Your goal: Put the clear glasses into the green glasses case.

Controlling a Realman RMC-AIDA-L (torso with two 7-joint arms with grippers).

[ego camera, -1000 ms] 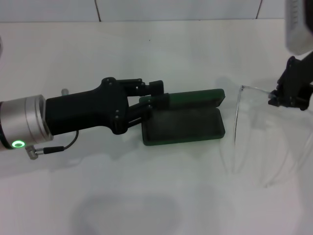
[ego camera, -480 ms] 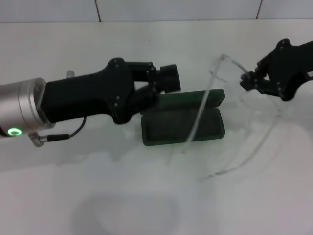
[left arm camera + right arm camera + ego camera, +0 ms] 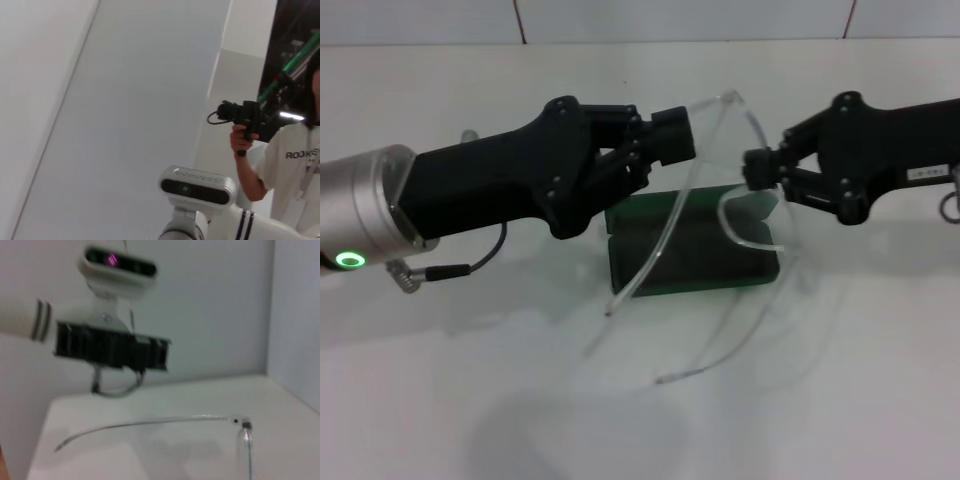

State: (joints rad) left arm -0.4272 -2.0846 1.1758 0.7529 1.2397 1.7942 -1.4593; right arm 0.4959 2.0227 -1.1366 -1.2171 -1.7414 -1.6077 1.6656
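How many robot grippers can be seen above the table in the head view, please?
2. The left gripper is above the rear left corner of the open green glasses case. The right gripper is above its rear right, holding the clear glasses.

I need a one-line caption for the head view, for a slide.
Right tool carries the clear glasses above the open green glasses case; left tool hovers at the case's lid side.

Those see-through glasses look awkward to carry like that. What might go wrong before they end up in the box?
The right gripper pinches the clear plastic glasses only at the bridge, so they might slip. Their long arms hang unfolded past the open dark green glasses case and may catch its rim. The left gripper sits close beside the frame and might bump it.
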